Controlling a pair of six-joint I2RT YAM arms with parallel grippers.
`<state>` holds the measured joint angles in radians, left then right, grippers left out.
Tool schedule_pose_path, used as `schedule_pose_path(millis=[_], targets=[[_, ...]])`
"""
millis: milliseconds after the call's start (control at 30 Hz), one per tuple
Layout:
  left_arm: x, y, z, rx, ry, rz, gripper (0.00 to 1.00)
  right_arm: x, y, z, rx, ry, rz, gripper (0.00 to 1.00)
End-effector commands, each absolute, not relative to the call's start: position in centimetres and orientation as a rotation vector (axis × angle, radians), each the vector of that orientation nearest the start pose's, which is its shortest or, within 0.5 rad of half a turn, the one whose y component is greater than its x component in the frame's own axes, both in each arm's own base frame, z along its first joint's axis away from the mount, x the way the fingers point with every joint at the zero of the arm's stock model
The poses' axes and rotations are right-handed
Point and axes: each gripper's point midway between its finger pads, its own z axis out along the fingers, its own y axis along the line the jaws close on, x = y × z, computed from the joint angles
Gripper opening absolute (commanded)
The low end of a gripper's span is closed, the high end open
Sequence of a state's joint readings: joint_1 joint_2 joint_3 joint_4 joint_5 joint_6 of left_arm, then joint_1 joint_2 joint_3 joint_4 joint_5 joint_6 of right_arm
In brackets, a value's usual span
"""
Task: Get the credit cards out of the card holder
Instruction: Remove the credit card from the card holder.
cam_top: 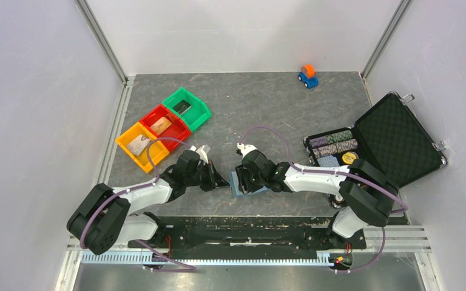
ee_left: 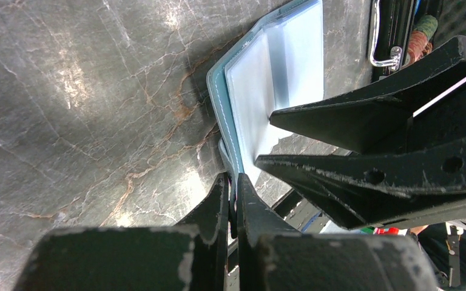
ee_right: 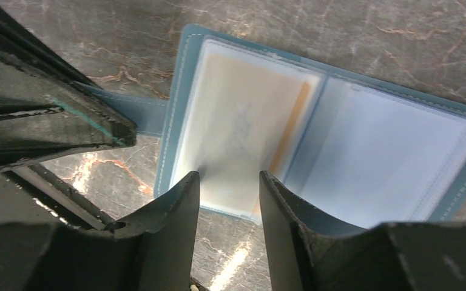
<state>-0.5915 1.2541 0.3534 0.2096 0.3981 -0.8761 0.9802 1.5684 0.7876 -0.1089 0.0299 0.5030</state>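
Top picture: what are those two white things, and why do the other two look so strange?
They are two robot arms bolted to the table edge, seen from above. The other pictures come from cameras on their wrists, looking along each arm's own tips. The left arm's fingers pinch the side tab of the open blue card holder; the right arm's fingers stand open over a tan card in its clear sleeve. Three colored bins and a black case sit nearby.
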Motion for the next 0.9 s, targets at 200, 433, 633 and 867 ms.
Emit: schedule_pose_path(millis=[200, 433, 633, 867], targets=[[19.1, -24.8, 6.0, -0.062, 2.47, -1.171, 0.02, 20.1, 30.9, 4.3, -0.568, 2.457, 0.5, 0.41], [19.1, -24.9, 6.0, -0.063, 2.47, -1.173, 0.02, 20.0, 32.5, 6.3, -0.559, 2.399, 0.611, 0.46], [19.0, -24.8, 6.1, -0.065, 2.467, -1.174, 0.02, 19.4, 33.1, 5.8, -0.569, 2.41, 0.645, 0.51], [18.9, -24.8, 5.9, -0.067, 2.472, -1.172, 0.02, 19.0, 33.3, 4.7, -0.588, 2.44, 0.62, 0.6]])
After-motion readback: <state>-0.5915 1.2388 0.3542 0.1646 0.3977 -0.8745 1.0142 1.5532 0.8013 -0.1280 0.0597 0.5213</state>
